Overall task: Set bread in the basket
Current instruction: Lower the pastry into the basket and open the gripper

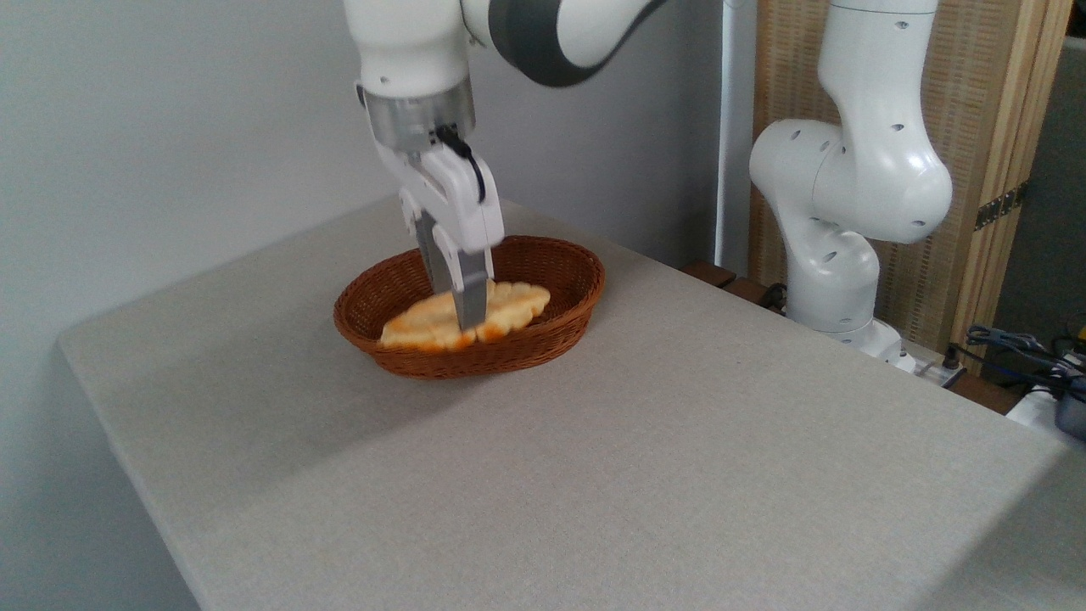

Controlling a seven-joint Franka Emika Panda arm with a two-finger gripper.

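Note:
The long golden bread [516,304] with scalloped edges is inside the reddish-brown wicker basket [488,360], lying lengthwise and slightly blurred. My gripper [455,311] reaches straight down into the basket and is shut on the bread near its middle. One finger [471,293] crosses the front of the bread; the other stands behind it, partly hidden. I cannot tell whether the bread rests on the basket floor or hangs just above it.
The basket sits toward the back of a grey table [594,475]. The arm's white base [836,280] stands off the table's right back edge, with cables [1018,348] and a wooden screen [976,127] beyond. A pale wall runs behind.

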